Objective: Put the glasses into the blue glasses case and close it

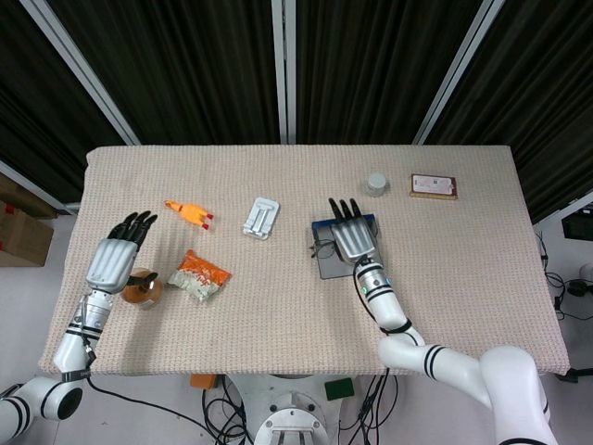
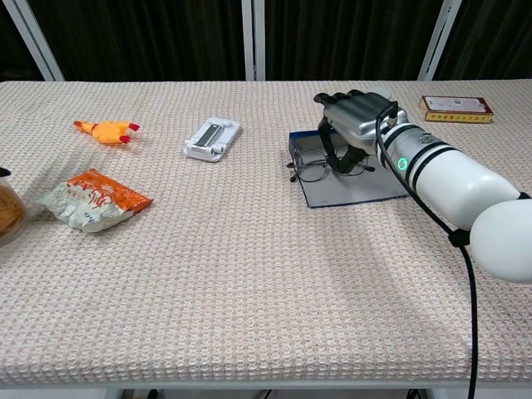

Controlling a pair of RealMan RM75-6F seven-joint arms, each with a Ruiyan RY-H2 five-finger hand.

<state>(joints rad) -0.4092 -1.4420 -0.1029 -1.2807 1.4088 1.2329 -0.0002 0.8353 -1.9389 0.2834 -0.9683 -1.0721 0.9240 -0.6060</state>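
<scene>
The blue glasses case (image 1: 339,263) (image 2: 353,189) lies open and flat on the table, right of centre. The thin-rimmed glasses (image 1: 321,247) (image 2: 311,169) sit over the case's far left part, lenses toward the left edge. My right hand (image 1: 350,237) (image 2: 358,122) reaches over the far half of the case, and its curled fingers (image 2: 329,146) grip the glasses at the frame. My left hand (image 1: 117,257) hovers at the table's left edge with fingers stretched out and nothing in it; the chest view does not show it.
A yellow rubber chicken (image 1: 188,212) (image 2: 105,130), a white stand (image 1: 261,218) (image 2: 212,137) and an orange snack bag (image 1: 201,275) (image 2: 93,199) lie left of the case. A brown round item (image 1: 141,289) sits under my left hand. A small grey jar (image 1: 376,184) and a flat box (image 1: 433,186) (image 2: 453,107) are at the far right.
</scene>
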